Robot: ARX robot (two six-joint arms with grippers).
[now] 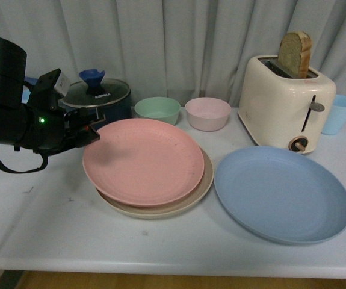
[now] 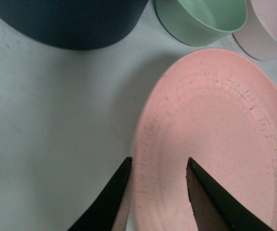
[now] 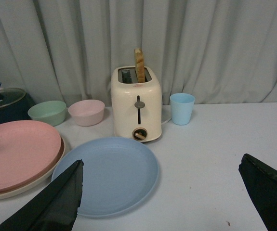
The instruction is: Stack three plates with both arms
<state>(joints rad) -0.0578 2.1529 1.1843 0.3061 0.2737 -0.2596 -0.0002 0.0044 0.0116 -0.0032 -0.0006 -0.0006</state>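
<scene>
The pink plate [image 1: 142, 159] lies on top of the beige plate [image 1: 160, 208] at the table's middle; only the beige rim shows. The blue plate [image 1: 281, 192] lies alone to their right. My left gripper [image 1: 91, 129] is open at the pink plate's left rim; in the left wrist view its jaws [image 2: 160, 166] straddle that rim over the pink plate [image 2: 215, 144]. My right gripper [image 3: 160, 168] is open, wide, above bare table beside the blue plate [image 3: 107, 173], and does not show in the front view. The pink plate [image 3: 18, 154] and beige rim [image 3: 27, 185] also show there.
Behind the plates stand a dark pot with a glass lid [image 1: 97, 96], a green bowl [image 1: 157, 109] and a pink bowl [image 1: 207, 112]. A cream toaster [image 1: 284, 102] with a bread slice stands at the back right, a blue cup [image 1: 338, 113] beside it.
</scene>
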